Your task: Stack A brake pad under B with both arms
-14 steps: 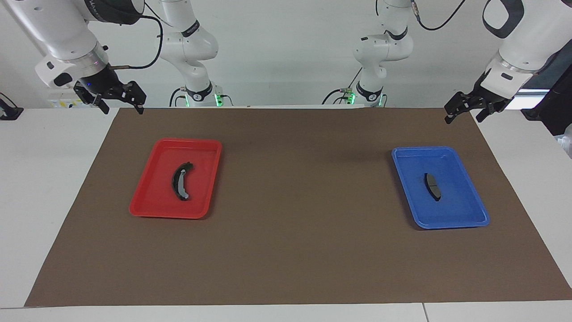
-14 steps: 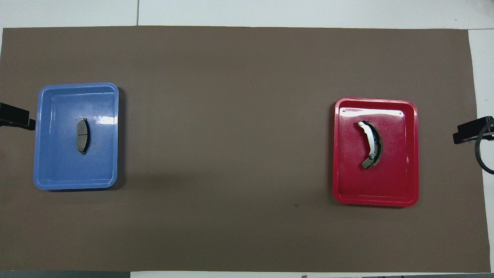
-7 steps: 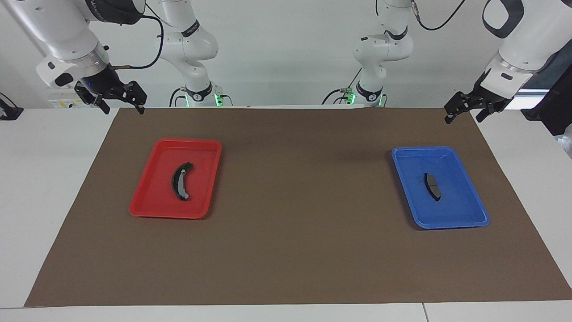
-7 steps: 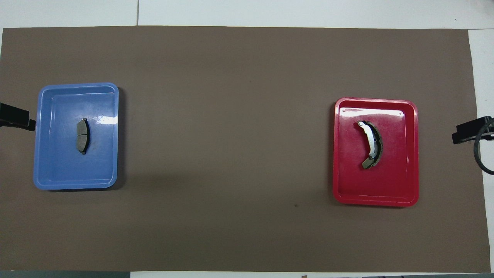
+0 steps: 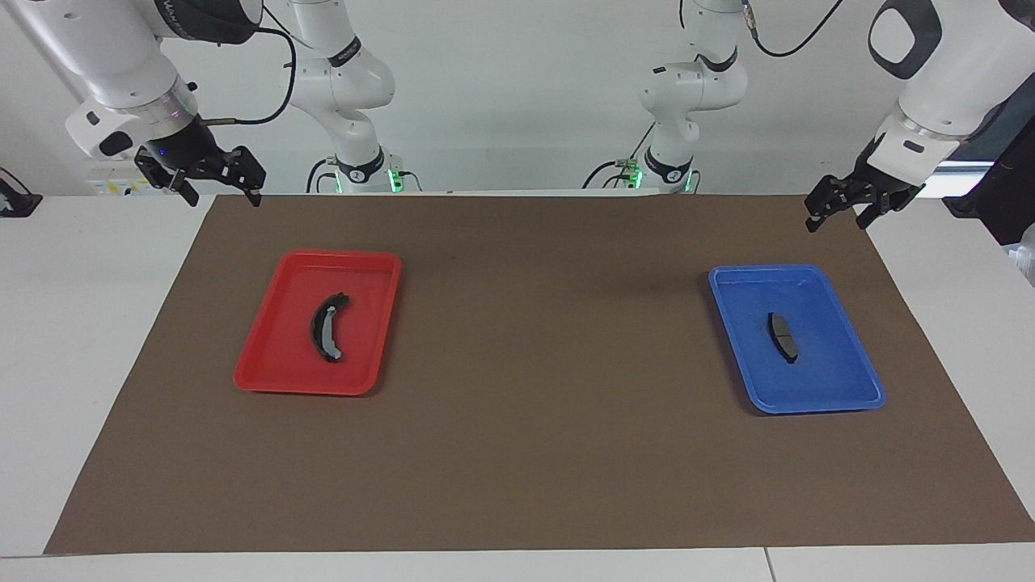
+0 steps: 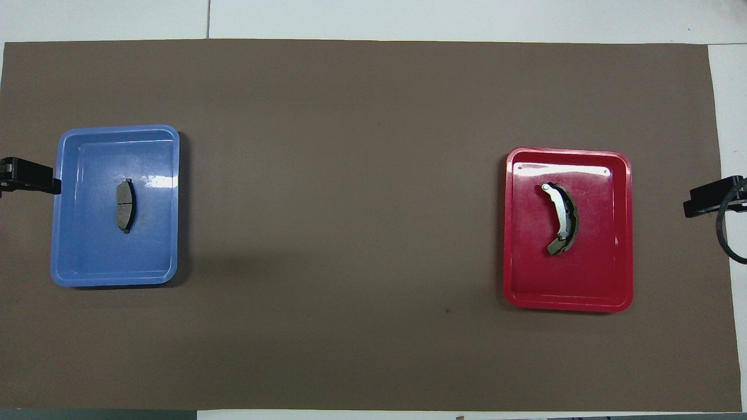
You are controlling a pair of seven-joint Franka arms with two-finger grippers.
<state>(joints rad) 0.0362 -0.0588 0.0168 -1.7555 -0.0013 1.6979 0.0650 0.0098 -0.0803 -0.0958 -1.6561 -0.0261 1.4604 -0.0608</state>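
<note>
The A brake pad (image 5: 782,336) (image 6: 125,205), short and dark grey with a thin groove, lies in a blue tray (image 5: 817,402) (image 6: 114,279) toward the left arm's end. B (image 5: 327,326) (image 6: 561,218), the longer crescent pad with a pale strip, lies in a red tray (image 5: 267,378) (image 6: 566,303) toward the right arm's end. My left gripper (image 5: 837,218) (image 6: 29,182) hangs open and empty over the mat's corner beside the blue tray. At the other corner, my right gripper (image 5: 224,196) (image 6: 709,198) hangs open over the mat's edge, holding nothing.
A brown mat (image 5: 550,323) (image 6: 350,175) covers most of the white table and carries both trays, with a wide stretch of mat between them. A black cable loops by the right gripper in the overhead view.
My left gripper has shifted a little toward the blue tray and its wrist has turned slightly. The right gripper has barely moved. Both pads lie as before.
</note>
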